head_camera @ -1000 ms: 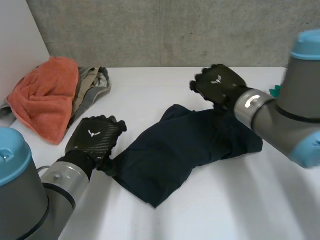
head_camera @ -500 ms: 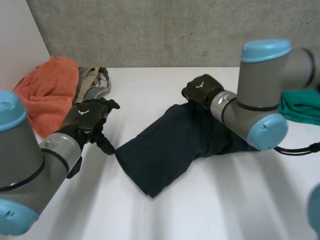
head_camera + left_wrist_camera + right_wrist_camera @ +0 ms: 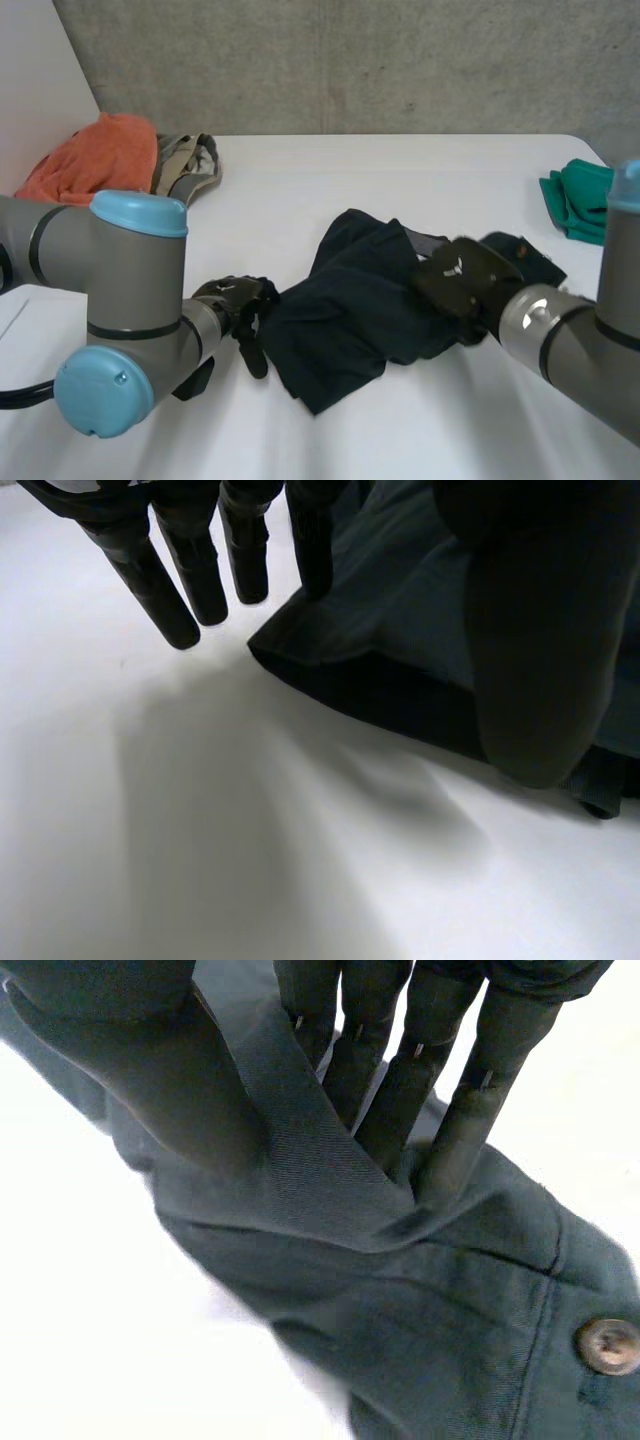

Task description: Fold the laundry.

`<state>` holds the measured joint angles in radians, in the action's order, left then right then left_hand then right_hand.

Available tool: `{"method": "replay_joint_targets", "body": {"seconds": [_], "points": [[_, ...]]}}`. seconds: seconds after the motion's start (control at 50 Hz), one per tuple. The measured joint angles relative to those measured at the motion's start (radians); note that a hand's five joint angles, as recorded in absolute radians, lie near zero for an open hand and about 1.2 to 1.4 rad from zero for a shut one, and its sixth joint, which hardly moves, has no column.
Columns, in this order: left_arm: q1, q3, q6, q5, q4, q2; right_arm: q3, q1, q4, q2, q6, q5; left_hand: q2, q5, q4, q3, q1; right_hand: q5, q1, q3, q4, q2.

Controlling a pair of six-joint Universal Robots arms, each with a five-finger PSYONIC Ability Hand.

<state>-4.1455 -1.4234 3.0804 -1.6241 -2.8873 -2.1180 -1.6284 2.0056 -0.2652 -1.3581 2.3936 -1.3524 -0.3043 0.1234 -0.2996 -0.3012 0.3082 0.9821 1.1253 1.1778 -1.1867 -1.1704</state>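
An orange towel (image 3: 95,165) and a grey garment (image 3: 190,165) lie heaped at the far left of the bench (image 3: 400,170). The left hand (image 3: 235,300), fingers (image 3: 150,580) straight and apart, sits at the left edge of the dark navy garment (image 3: 345,310). The right hand (image 3: 462,280) pinches a ridge of the garment's right part between thumb and fingers (image 3: 400,1090). A green cloth (image 3: 578,195) lies far right.

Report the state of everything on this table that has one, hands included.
dark garment: rumpled, lying loosely on the table, not neatly folded.
left hand: open, straight fingers at the garment's edge.
right hand: pinching a fold of the garment between thumb and straight fingers.
orange towel: bunched in a heap.
grey garment: crumpled beside the towel.
green cloth: small pile, untouched.
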Motion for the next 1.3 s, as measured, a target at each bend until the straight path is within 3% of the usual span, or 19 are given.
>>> {"method": "replay_joint_targets", "body": {"seconds": [0.02,0.1,0.2,0.36,0.4,0.44,0.62,0.68,0.74,0.8,0.84,0.86,0.88,0.92,0.94,0.98,1.14,1.24,1.3], "points": [[0.004,-0.001,0.001,-0.002,-0.004,0.000,-0.005,-0.003,-0.001,-0.002,-0.002,0.001,0.000,0.000,0.000,0.000,0.000,-0.002,-0.002,-0.006,0.005,0.005],[0.033,-0.002,0.019,-0.015,-0.023,-0.003,-0.023,-0.024,-0.006,-0.017,-0.006,0.010,-0.385,0.378,-0.381,-0.376,0.406,-0.152,-0.124,-0.176,0.181,0.172],[0.066,0.006,0.075,-0.046,-0.030,-0.019,0.023,-0.036,-0.022,-0.043,0.041,0.025,-0.555,0.558,-0.562,-0.555,0.543,-0.190,-0.158,-0.209,0.217,0.199],[0.091,0.034,0.143,-0.145,-0.041,-0.019,0.096,-0.053,-0.195,-0.060,0.075,0.107,-0.448,0.460,-0.458,-0.456,0.437,-0.149,-0.122,-0.166,0.174,0.157],[0.095,0.038,0.145,-0.150,-0.042,-0.007,0.095,-0.064,-0.252,-0.051,0.055,0.131,-0.157,0.165,-0.161,-0.167,0.130,-0.143,-0.119,-0.159,0.166,0.151],[0.098,0.038,0.143,-0.150,-0.041,0.005,0.086,-0.070,-0.274,-0.043,0.037,0.145,-0.091,0.090,-0.088,-0.097,0.074,-0.138,-0.113,-0.152,0.159,0.143],[0.105,0.020,0.136,-0.152,-0.055,0.065,0.032,-0.069,-0.214,-0.047,0.037,0.125,-0.035,0.031,-0.042,-0.046,0.045,-0.140,-0.113,-0.158,0.165,0.152],[0.107,0.022,0.138,-0.142,-0.073,0.063,0.036,-0.066,-0.206,-0.081,0.058,0.118,-0.034,0.030,-0.042,-0.046,0.045,-0.276,-0.251,-0.294,0.301,0.296],[0.110,0.037,0.141,-0.122,-0.092,0.037,0.069,-0.069,-0.203,-0.132,0.090,0.115,-0.034,0.030,-0.042,-0.046,0.045,-0.589,-0.549,-0.595,0.605,0.588],[0.114,0.056,0.144,-0.103,-0.097,0.004,0.114,-0.078,-0.198,-0.155,0.118,0.114,-0.070,0.072,-0.076,-0.078,0.078,-0.678,-0.624,-0.680,0.691,0.672],[0.119,0.078,0.147,-0.085,-0.094,-0.030,0.167,-0.088,-0.191,-0.153,0.143,0.115,-0.200,0.209,-0.209,-0.205,0.219,-0.705,-0.644,-0.700,0.716,0.694],[0.121,0.086,0.148,-0.079,-0.090,-0.040,0.187,-0.090,-0.188,-0.145,0.149,0.116,-0.232,0.234,-0.234,-0.237,0.248,-0.710,-0.648,-0.701,0.720,0.698],[0.123,0.094,0.149,-0.075,-0.086,-0.050,0.213,-0.092,-0.186,-0.130,0.156,0.116,-0.466,0.453,-0.455,-0.450,0.492,-0.721,-0.660,-0.711,0.732,0.708],[0.124,0.104,0.151,-0.071,-0.079,-0.059,0.253,-0.091,-0.182,-0.101,0.162,0.118,-0.518,0.506,-0.508,-0.519,0.545,-0.729,-0.668,-0.718,0.742,0.712],[0.125,0.114,0.151,-0.073,-0.072,-0.065,0.302,-0.088,-0.180,-0.057,0.163,0.119,-0.723,0.722,-0.730,-0.722,0.741,-0.733,-0.670,-0.719,0.746,0.712],[0.126,0.120,0.151,-0.082,-0.065,-0.062,0.370,-0.078,-0.183,0.019,0.152,0.120,-0.854,0.844,-0.863,-0.849,0.829,-0.736,-0.670,-0.719,0.746,0.712],[0.127,0.092,0.158,-0.123,-0.070,-0.012,0.516,-0.029,-0.263,0.290,0.005,0.117,-0.887,0.854,-0.893,-0.880,0.829,-0.791,-0.734,-0.786,0.805,0.768],[0.123,0.065,0.178,-0.127,-0.080,0.009,0.495,-0.025,-0.263,0.362,-0.054,0.119,-0.887,0.854,-0.893,-0.880,0.829,-0.776,-0.732,-0.785,0.803,0.768],[0.117,0.041,0.199,-0.125,-0.086,0.031,0.437,-0.030,-0.178,0.396,-0.054,0.119,-0.887,0.854,-0.893,-0.880,0.829,-0.712,-0.683,-0.746,0.750,0.746]]}}
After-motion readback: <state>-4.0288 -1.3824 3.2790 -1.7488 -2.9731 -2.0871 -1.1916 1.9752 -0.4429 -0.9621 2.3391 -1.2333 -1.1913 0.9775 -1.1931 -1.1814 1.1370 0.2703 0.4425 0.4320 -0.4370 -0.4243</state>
